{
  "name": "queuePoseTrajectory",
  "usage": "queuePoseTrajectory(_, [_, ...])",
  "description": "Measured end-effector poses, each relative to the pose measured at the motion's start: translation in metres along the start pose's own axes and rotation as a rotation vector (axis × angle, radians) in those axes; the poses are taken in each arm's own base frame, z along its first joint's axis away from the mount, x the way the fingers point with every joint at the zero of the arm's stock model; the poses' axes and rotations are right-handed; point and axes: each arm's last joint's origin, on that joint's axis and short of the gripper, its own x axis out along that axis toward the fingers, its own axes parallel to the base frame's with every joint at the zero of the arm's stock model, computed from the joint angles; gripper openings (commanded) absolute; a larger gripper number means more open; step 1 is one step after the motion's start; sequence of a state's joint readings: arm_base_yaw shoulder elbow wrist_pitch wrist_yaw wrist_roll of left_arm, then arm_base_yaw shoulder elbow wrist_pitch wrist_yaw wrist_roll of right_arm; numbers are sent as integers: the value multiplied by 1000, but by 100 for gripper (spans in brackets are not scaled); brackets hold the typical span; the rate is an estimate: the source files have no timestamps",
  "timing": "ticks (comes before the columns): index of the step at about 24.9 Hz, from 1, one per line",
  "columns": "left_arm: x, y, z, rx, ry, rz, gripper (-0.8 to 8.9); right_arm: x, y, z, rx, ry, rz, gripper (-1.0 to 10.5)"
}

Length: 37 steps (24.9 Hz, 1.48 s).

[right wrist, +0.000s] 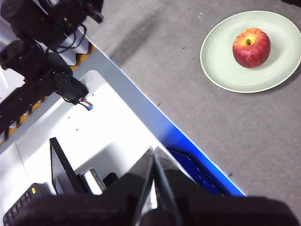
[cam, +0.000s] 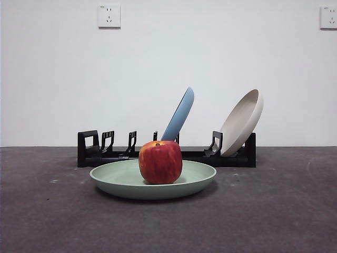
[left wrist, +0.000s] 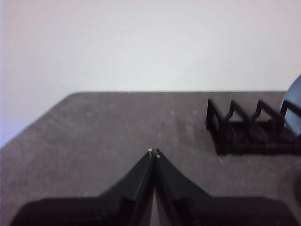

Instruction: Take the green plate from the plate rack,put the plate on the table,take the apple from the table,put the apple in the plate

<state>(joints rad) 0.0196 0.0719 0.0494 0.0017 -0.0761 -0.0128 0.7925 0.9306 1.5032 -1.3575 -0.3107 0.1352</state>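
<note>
The green plate [cam: 152, 182] lies flat on the dark grey table [cam: 274, 211], just in front of the black plate rack [cam: 100, 150]. A red apple [cam: 160, 162] stands upright in the middle of the plate; the right wrist view shows the apple [right wrist: 251, 47] on the plate [right wrist: 221, 56] from above. My left gripper [left wrist: 154, 153] is shut and empty, hovering over bare table to the side of the rack's end [left wrist: 244, 125]. My right gripper [right wrist: 154, 155] is shut and empty too, drawn back over the table's edge, far from the plate.
A light blue plate [cam: 179, 115] and a beige plate [cam: 242, 122] lean in the rack's slots. Wall sockets [cam: 109, 16] sit high on the white wall. Beyond the table's edge, the right wrist view shows a white surface [right wrist: 103, 136] with black equipment [right wrist: 42, 52].
</note>
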Motion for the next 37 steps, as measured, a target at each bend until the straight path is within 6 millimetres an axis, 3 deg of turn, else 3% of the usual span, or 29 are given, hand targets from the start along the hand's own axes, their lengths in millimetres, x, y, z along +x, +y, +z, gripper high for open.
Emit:
queuePoseTrajectory(10, [-4,-1,-24,-5,154,-63,-3,0,0,0,0,0,0,1])
queuePoseTrajectory(16, [-4,-5,-23,-26,151,-174,-3,0,0,0,0,0,0,1])
queuePoseTrajectory(37, [-4,-5,-23,-35,151,-172,-3,-1,0,-1,0,-4,-2,1])
